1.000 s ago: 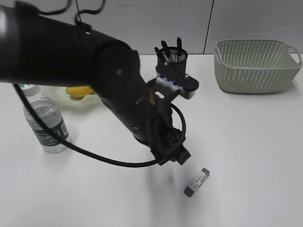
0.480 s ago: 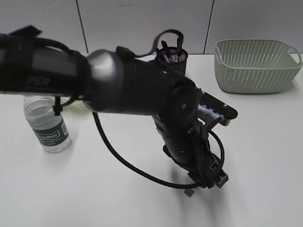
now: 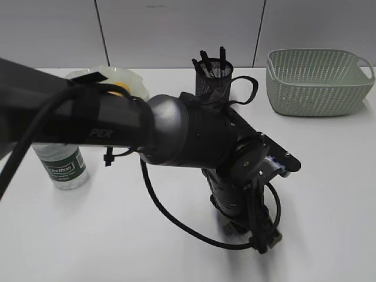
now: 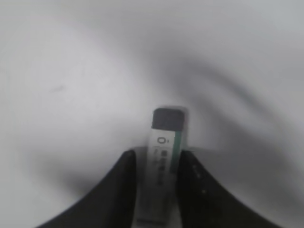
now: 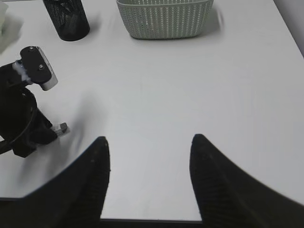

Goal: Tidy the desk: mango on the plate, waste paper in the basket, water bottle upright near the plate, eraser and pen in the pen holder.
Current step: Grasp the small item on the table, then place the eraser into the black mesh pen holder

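Eraser (image 4: 165,161): small rectangular block, dark tip, white-green paper sleeve, lying flat on the desk (image 4: 71,71) between the left gripper (image 4: 156,190) fingers, which flank its long sides, not yet closed on it. Likely light, firm, slightly grippy; best pinched mid-sleeve. Right gripper (image 5: 148,185) spread, empty.

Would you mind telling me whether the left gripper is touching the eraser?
Not yet. In the left wrist view the eraser sits between the left gripper's fingers, which are still closing, with a small gap left beside it.
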Tool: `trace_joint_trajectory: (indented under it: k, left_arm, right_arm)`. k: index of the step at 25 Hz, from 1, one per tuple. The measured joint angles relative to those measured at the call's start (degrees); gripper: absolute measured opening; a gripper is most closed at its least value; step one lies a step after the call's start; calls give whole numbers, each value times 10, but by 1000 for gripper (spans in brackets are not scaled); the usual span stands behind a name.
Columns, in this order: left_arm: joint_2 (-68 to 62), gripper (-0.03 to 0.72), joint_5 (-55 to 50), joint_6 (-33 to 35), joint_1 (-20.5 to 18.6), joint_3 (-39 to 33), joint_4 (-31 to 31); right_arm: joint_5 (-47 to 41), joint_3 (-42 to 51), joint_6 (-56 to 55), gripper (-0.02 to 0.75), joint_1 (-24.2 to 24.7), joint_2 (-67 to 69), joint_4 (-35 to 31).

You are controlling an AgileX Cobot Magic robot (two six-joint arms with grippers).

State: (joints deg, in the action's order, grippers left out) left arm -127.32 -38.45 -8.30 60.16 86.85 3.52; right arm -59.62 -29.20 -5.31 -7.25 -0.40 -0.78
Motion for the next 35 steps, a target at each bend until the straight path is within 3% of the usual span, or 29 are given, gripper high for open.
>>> trace_joint_trajectory:
  k: [2, 8, 14, 18, 25, 35]
  left_arm:
    - [-1, 143, 1, -1, 0, 0, 14]
    - [31, 143, 43, -1, -24, -1, 27]
    - [116, 143, 293, -1, -159, 0, 38]
    - [94, 143, 486, -1, -223, 0, 45]
    - [10, 143, 692, -2, -243, 0, 44]
    - [-49, 143, 780, -2, -247, 1, 37]
  right_arm:
    - [0, 0, 0, 435, 0, 0, 0]
    - [0, 0, 0, 435, 0, 0, 0]
    - [0, 0, 0, 435, 0, 0, 0]
    - [0, 0, 0, 435, 0, 0, 0]
    - [0, 0, 0, 435, 0, 0, 0]
    - [0, 0, 0, 435, 0, 0, 0]
